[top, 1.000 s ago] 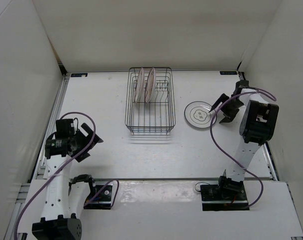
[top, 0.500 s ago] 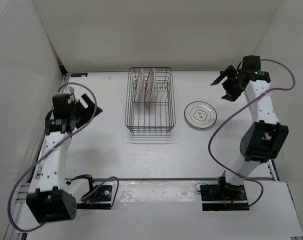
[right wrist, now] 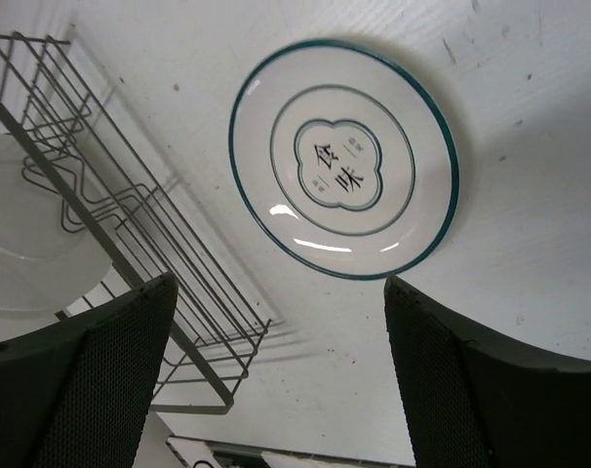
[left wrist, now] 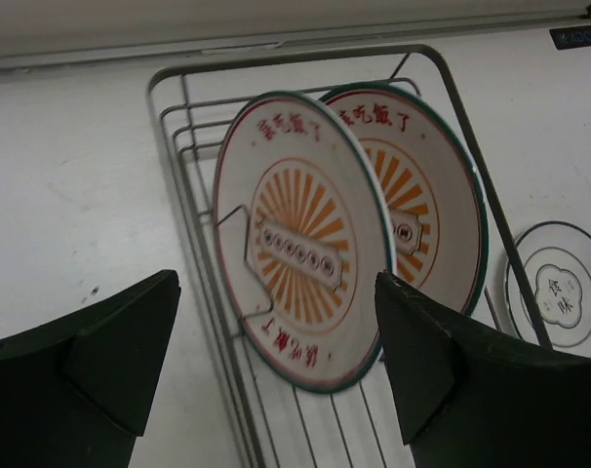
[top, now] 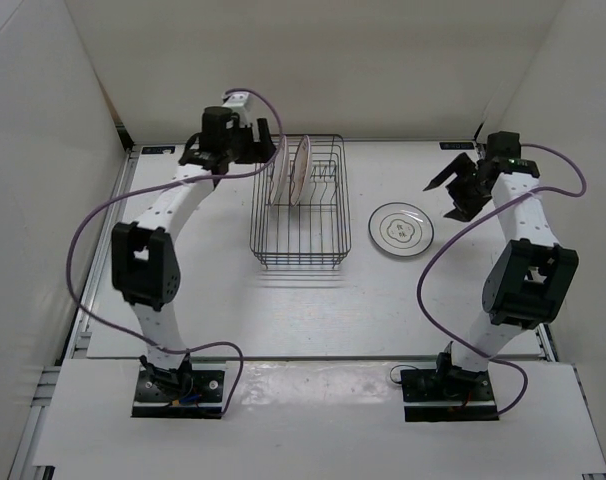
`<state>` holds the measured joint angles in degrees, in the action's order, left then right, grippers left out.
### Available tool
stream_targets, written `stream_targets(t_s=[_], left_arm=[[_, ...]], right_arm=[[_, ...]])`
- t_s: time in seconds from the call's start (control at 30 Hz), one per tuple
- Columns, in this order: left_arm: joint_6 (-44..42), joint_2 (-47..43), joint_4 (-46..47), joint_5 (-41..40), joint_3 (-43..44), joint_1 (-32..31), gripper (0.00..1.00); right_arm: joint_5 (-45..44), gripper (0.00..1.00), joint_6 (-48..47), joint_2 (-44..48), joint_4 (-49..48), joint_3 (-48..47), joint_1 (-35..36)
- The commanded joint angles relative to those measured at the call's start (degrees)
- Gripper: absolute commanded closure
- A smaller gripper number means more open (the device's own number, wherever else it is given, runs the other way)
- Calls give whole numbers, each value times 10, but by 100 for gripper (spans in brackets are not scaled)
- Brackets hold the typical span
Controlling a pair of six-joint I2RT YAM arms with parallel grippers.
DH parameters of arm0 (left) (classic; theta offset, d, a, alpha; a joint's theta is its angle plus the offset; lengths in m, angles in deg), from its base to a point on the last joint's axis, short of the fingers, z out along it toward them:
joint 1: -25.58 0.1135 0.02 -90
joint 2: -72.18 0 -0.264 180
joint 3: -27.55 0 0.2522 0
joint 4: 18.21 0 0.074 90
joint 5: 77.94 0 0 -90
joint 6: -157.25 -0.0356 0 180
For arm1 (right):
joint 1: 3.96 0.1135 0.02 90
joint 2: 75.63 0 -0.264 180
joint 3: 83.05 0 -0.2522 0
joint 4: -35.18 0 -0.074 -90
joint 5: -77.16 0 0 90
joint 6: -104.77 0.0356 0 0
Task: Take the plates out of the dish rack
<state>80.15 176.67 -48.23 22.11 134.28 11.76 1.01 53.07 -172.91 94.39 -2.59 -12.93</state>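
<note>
The black wire dish rack [top: 299,248] stands at the table's middle back. Two plates with an orange-red radiating pattern stand upright in its far left part: the left plate [top: 279,172] and the right plate [top: 300,170]. In the left wrist view the nearer plate [left wrist: 300,253] overlaps the farther plate [left wrist: 427,219]. My left gripper [top: 255,148] is open and empty, just left of the rack, facing the plates. The ringed plate [top: 400,229] lies flat on the table right of the rack; it also shows in the right wrist view [right wrist: 342,156]. My right gripper [top: 453,188] is open and empty, raised just right of it.
White walls close in the table on the left, back and right. The rack's wire side [right wrist: 130,224] shows at the left in the right wrist view. The arm bases [top: 178,385] sit at the near edge.
My left arm has swung from the near left up to the rack's far left corner. My right gripper rose from the ringed plate to the back right, then dropped a little toward it.
</note>
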Motion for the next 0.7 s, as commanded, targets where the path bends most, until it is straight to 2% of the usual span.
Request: stream_targets(t_s=[0.0,0.13,0.27,0.33,0.53,0.67], left_arm=[[-33,70,73,-16,70,-17,9],[-6,135,86,-30,140,-23,12],[22,174,125,-48,135,-42,13],[31,190,111,-17,152,-41,14],[38,169,110,-37,139,-27,15],[26,116,126,-67,107,-18,15]], right_arm=[[20,12,-27,6,-39,-44,-21],[38,12,-52,12,-39,-42,-40],[41,12,-46,52,-64,17,-56],[49,12,-46,56,-66,40,-60],[70,12,-43,58,-72,64,-66],[81,12,-36,46,-65,62,-68]])
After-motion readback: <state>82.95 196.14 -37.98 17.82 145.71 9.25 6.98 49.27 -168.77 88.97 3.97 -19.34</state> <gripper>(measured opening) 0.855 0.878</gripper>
